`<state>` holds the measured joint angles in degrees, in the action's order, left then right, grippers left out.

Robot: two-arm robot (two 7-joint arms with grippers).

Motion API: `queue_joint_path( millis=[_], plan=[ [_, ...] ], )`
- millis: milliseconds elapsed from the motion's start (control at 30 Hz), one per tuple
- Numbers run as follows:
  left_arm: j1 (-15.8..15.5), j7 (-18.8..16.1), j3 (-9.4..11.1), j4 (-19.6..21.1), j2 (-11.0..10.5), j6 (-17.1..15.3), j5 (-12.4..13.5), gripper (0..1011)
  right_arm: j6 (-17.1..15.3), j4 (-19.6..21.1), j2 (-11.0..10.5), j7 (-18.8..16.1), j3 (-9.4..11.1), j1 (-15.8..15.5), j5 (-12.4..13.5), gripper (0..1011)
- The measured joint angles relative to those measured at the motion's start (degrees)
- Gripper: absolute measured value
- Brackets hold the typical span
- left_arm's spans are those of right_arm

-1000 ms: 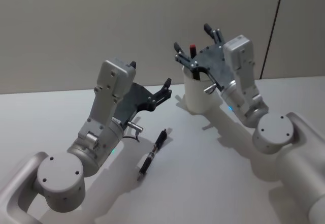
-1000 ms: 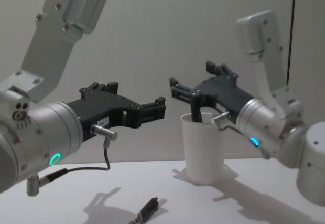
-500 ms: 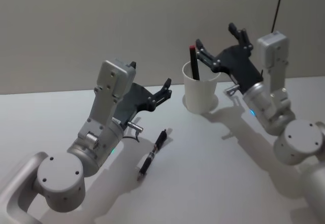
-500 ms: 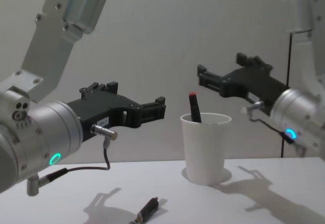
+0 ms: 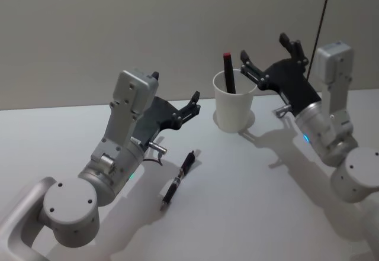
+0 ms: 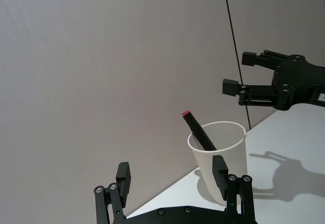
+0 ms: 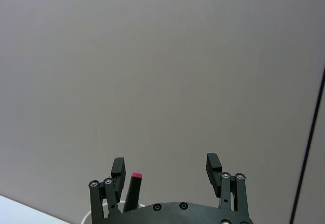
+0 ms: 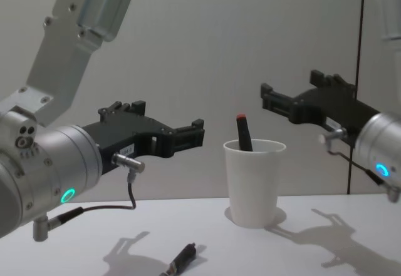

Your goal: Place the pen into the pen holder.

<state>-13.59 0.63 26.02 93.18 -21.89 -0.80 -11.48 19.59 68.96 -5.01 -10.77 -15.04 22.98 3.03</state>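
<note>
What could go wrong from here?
1. The open right gripper hangs near the top of the red-tipped pen, beside the pen holder; a stray sweep could knock both over.
2. A second pen lies on the table near the open left gripper; a poor grasp could roll it away.

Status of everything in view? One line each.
pen holder: upright on the table, one pen inside
red-tipped pen: in the holder, leaning, tip above the rim
dark pen: lying flat on the table, not held
left gripper: open, empty, above the table
right gripper: open, empty, beside the holder's rim
</note>
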Motion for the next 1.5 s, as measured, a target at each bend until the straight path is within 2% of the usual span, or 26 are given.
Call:
queue_joint_path(
  millis=[200, 1233, 1500],
  plan=[
    [0.00, 0.00, 0.00, 0.00, 0.00, 0.00, 0.00, 1001, -2.51, 3.65, -1.64, 0.78, 0.25, -2.74, 1.56, 1001],
    [0.00, 0.00, 0.00, 0.00, 0.00, 0.00, 0.00, 1001, -18.48, 27.69, -12.28, 6.03, 1.83, -20.42, 11.52, 1001],
    [0.00, 0.00, 0.00, 0.00, 0.00, 0.00, 0.00, 1001, -21.11, 31.60, -14.02, 6.86, 2.09, -23.29, 13.17, 1001]
  ],
)
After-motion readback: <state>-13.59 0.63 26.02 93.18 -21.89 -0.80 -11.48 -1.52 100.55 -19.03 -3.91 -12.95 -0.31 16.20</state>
